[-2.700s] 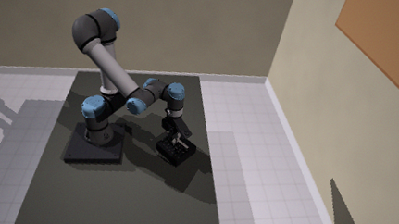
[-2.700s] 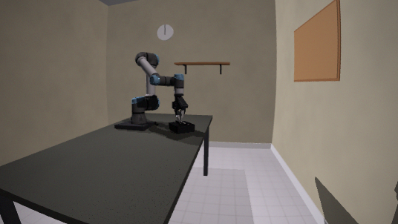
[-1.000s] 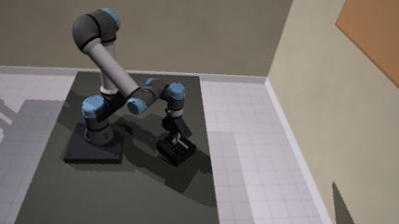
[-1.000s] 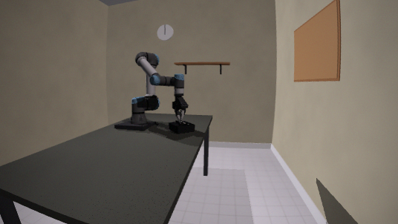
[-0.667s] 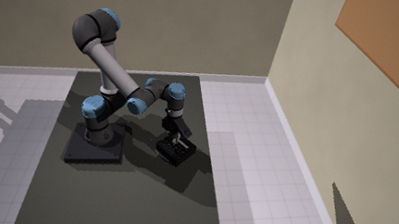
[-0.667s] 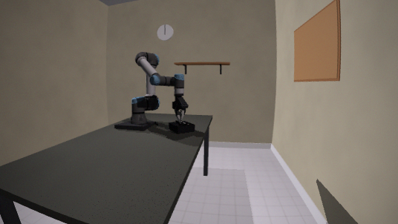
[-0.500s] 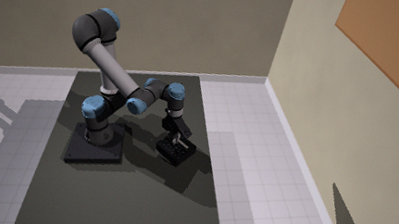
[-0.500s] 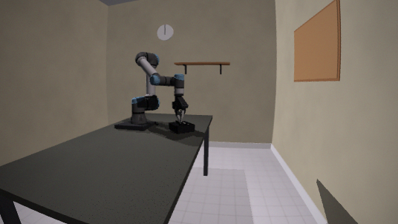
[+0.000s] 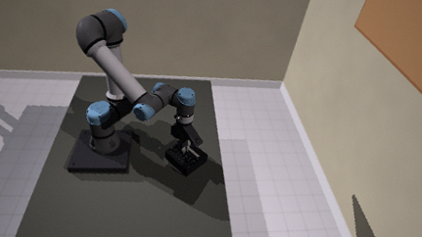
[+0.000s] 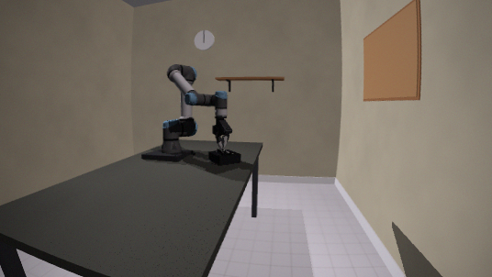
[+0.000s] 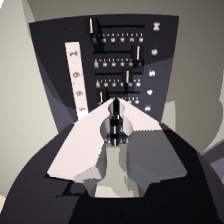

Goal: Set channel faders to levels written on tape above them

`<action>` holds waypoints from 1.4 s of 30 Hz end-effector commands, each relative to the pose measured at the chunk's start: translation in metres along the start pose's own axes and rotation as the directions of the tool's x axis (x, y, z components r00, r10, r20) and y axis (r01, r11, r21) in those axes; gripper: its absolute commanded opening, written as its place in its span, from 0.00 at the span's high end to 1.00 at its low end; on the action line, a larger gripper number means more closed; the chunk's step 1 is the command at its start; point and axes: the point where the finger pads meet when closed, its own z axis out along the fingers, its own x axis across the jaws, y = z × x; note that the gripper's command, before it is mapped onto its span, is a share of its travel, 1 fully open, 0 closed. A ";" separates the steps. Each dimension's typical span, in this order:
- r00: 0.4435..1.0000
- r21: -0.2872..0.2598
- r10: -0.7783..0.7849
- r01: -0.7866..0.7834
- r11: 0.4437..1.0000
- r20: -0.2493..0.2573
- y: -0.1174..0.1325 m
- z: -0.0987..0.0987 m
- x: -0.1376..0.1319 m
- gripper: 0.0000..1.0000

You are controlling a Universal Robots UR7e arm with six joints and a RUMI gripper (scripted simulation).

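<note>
The lighting desk (image 9: 192, 165) (image 10: 226, 159) (image 11: 55, 55) is a small black box on the dark table, right of the arm's base. In the wrist view a white tape strip (image 11: 76, 75) with digits runs down its left side. Several fader slots lie across it, with slim caps: one at the top left (image 11: 91, 25), one at the right (image 11: 137, 52), one right of the middle (image 11: 127, 76) and one at the left (image 11: 101, 96). My gripper (image 9: 185, 151) (image 10: 222, 149) (image 11: 116, 100) is shut, with nothing between the fingers. Its tip points down at the desk's near rows and hides what lies under it.
The arm's base plate (image 9: 99, 158) sits left of the desk. The table's right edge (image 9: 221, 149) runs close beside the desk. A shelf (image 10: 250, 79) and a clock (image 10: 204, 39) hang on the back wall.
</note>
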 end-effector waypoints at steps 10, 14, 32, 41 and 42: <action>1.000 0.004 0.002 -0.002 1.000 0.001 -0.001 -0.033 0.001 1.00; 1.000 0.004 0.002 -0.002 1.000 0.001 -0.001 -0.039 0.001 1.00; 1.000 0.004 0.002 -0.002 1.000 0.001 -0.001 -0.040 0.001 1.00; 1.000 0.004 0.002 -0.002 1.000 0.001 -0.001 -0.040 0.001 1.00; 1.000 0.004 0.002 -0.002 1.000 0.001 -0.001 -0.040 0.001 1.00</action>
